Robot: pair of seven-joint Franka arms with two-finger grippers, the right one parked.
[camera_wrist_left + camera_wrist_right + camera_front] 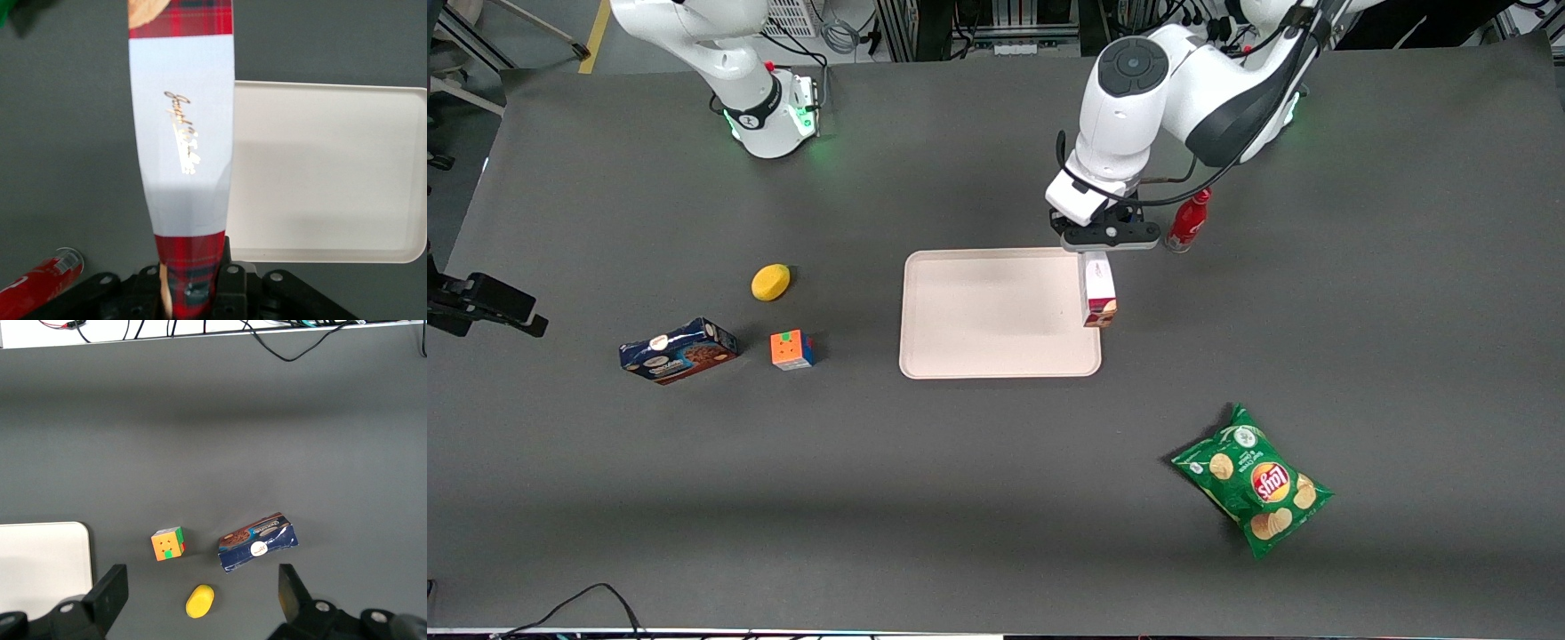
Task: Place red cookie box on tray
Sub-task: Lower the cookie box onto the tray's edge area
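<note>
Red cookie box [1098, 298] hangs in the gripper [1110, 238] over the tray [978, 311] edge, red bottle [1188, 222] nearby

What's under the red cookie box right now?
The red cookie box, held by the tool, hangs over the tray's edge and bare table; directly beneath is covered.

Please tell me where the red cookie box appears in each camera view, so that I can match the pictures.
Front view: the red cookie box hangs from the gripper, over the tray edge nearest the working arm.
Left wrist view: the box is held in the gripper, beside the tray.
Right wrist view: not in it.
Shared landmark: the tray.
</note>
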